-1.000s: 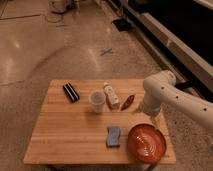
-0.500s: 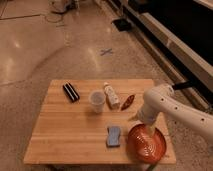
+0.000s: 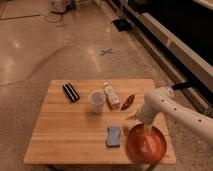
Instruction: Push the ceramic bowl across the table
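Observation:
The ceramic bowl [image 3: 146,144], wide, orange-red with pale rings inside, sits at the front right corner of the light wooden table [image 3: 70,127]. My white arm comes in from the right and bends down over the bowl's far rim. The gripper [image 3: 141,125] hangs at the end of the arm, right over the bowl's far rim. The arm hides part of the bowl's far rim.
A blue sponge [image 3: 114,136] lies just left of the bowl. A translucent cup [image 3: 97,100], a white bottle [image 3: 111,95], a small reddish-brown spoon-like piece [image 3: 128,101] and a black rectangular object [image 3: 71,92] stand further back. Polished floor surrounds the table; dark shelving runs along the right.
The arm has moved almost straight down, bringing the gripper from above the table's right side down to the bowl's far rim. The bowl stays in place.

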